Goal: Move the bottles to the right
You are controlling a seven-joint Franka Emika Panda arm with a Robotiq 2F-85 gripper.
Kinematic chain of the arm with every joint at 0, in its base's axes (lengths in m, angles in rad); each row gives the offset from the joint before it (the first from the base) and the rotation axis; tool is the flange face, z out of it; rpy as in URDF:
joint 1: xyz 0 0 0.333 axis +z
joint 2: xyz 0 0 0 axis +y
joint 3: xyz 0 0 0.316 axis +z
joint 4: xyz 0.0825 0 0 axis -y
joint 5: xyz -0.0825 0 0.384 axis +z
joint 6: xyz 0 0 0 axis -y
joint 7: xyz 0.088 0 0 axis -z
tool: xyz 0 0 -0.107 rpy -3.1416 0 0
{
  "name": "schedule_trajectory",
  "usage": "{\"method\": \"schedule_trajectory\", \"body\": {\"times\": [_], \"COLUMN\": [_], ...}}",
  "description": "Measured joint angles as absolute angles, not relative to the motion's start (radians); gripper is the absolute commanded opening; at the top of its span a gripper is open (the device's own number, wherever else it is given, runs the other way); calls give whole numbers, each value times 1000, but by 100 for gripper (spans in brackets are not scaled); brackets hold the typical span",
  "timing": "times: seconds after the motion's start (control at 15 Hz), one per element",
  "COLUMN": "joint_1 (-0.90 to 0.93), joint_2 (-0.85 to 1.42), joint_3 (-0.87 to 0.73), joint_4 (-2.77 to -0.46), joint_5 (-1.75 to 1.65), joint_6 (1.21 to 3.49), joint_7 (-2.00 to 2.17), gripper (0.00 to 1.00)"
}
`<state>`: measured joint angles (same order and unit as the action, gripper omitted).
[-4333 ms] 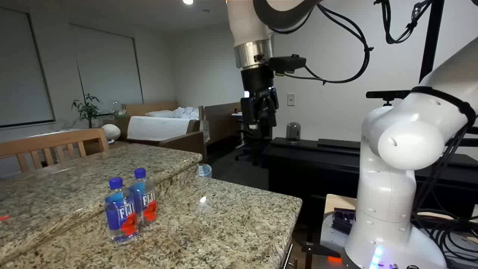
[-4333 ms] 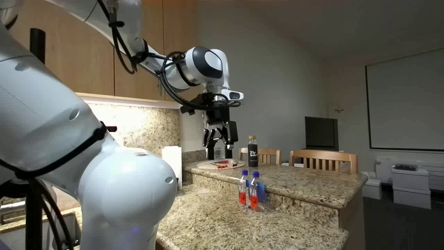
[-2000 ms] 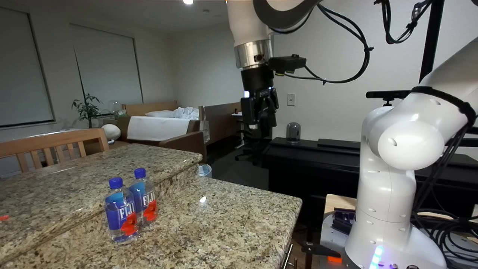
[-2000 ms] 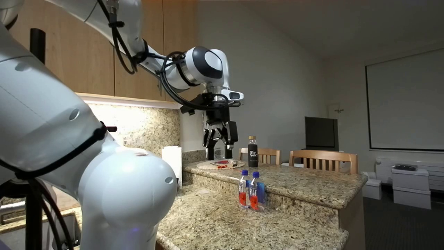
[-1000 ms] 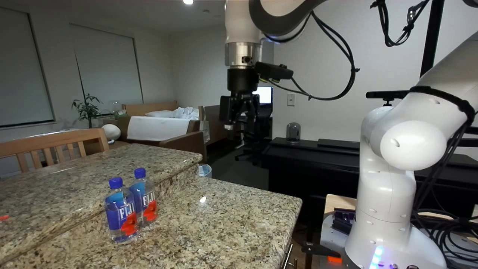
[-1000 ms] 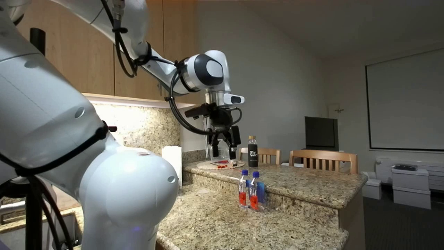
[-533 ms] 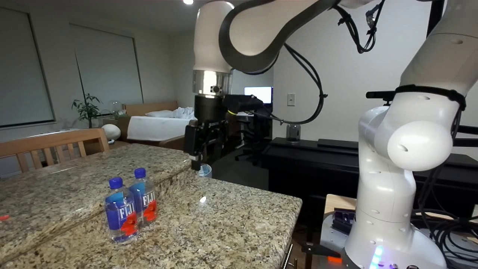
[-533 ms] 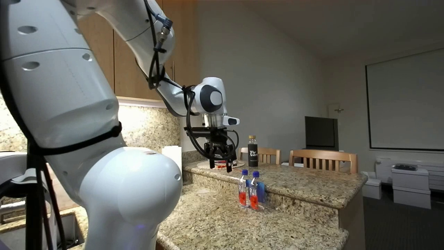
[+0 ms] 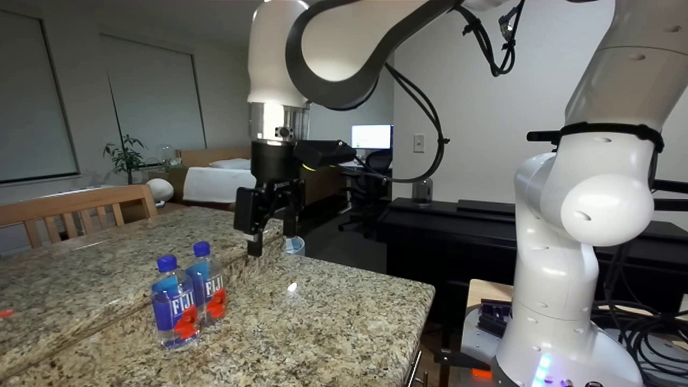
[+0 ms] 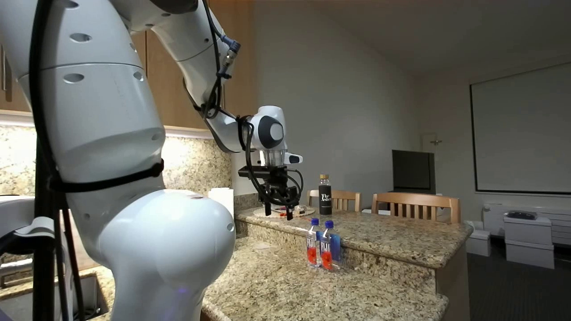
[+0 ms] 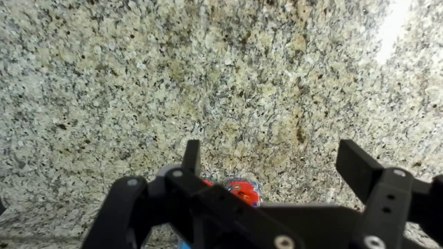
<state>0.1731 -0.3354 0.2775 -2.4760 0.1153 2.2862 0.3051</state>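
Clear plastic, blue caps, blue-and-red labels: water bottles [image 10: 324, 246], two, upright on the lower counter [image 10: 285, 290], in front of the raised ledge [image 10: 392, 227] and near its face. Overlapping in both exterior views; contact between them cannot be told. Position unaltered over the last seconds.

Black: gripper [image 11: 271, 159], one, jaws wide apart, nothing held. Over the lower counter; judged farther out from the raised ledge than the bottles. Recent change: the arm [image 9: 333, 54] has brought it down from higher up and across towards the pair. Wrist view catches the bottles only in part, behind the gripper's linkage.

Dark sleeve, tan cap: tall bottle [image 10: 325, 196], one, standing on top of the raised ledge; presumed outside the task.

Task status, by judgement: approach under way, nothing yet gripped or carried right. More travel towards the raised ledge, then lowering over one cap, seems called for. Close pairing means a finger could nudge the neighbour.
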Motion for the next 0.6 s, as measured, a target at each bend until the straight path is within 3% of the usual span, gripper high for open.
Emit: {"method": "schedule_trajectory", "body": {"times": [0.27, 0.33, 0.4, 0.6], "joint_1": [180, 188, 196, 228], "joint_2": [-330, -321, -306, -233], "joint_3": [279, 279, 282, 292], "joint_4": [-2473, -2465, -2451, -2378], "joint_5": [115, 115, 114, 111], "joint_6": [2311, 2330, 2349, 2415], "joint_7": [304, 302, 297, 263], "gripper": [100, 75, 74, 54]}}
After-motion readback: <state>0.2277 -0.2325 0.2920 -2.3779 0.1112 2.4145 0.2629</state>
